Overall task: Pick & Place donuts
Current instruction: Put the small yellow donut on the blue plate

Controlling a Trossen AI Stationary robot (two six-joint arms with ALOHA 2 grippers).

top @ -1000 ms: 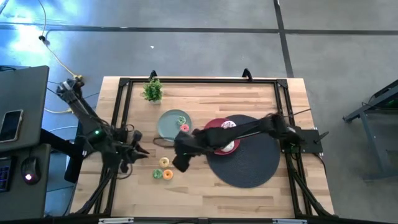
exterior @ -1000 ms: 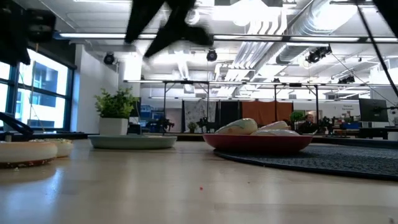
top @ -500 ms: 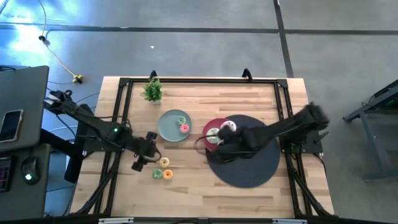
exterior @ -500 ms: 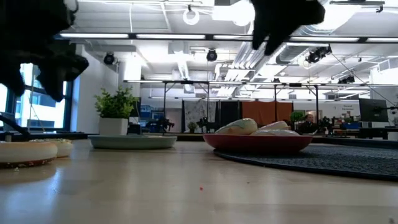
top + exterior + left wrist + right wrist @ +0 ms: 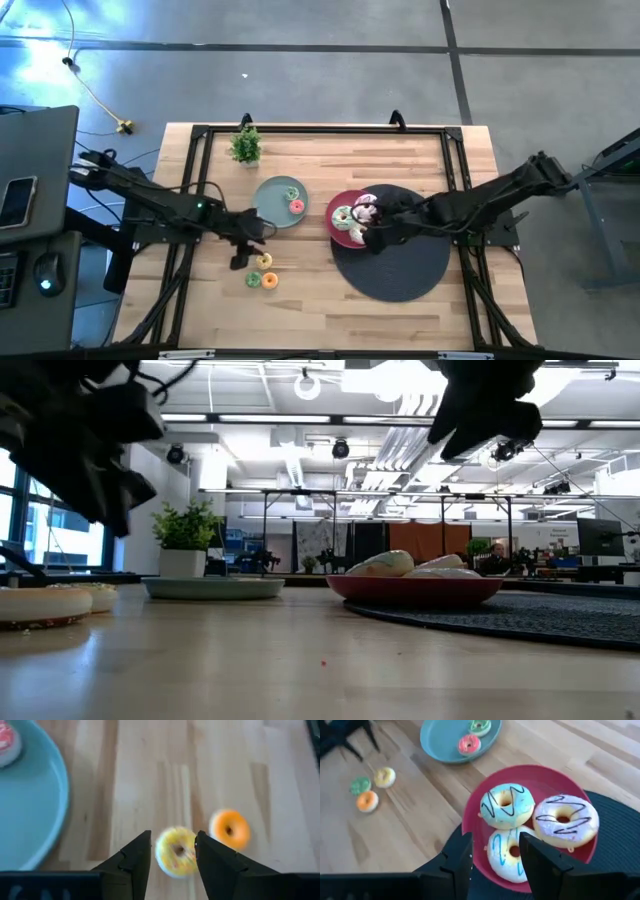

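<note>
Three larger donuts, iced green (image 5: pixel 506 805), pink (image 5: pixel 565 819) and white (image 5: pixel 512 851), lie on the red plate (image 5: pixel 335 232). My right gripper (image 5: pixel 495 857) hovers open above them. Tiny pink (image 5: pixel 469 743) and green (image 5: pixel 479 726) donuts rest on the grey-green plate (image 5: pixel 268 203). Tiny yellow (image 5: pixel 176 851), orange (image 5: pixel 229 829) and green (image 5: pixel 253 279) donuts lie on the wooden table. My left gripper (image 5: pixel 172 855) is open and raised over the yellow donut, one finger to each side of it.
The red plate sits partly on a dark round mat (image 5: pixel 400 270) on the table's right half. A small potted plant (image 5: pixel 245 145) stands near the far edge. A black frame (image 5: pixel 320 128) runs along the table's rim. Bare wood lies toward the near edge.
My right gripper has swung from beside the tiny donuts toward the table's right, and it now hangs over the red plate. My left gripper has moved a little toward the right, coming over the tiny yellow donut.
</note>
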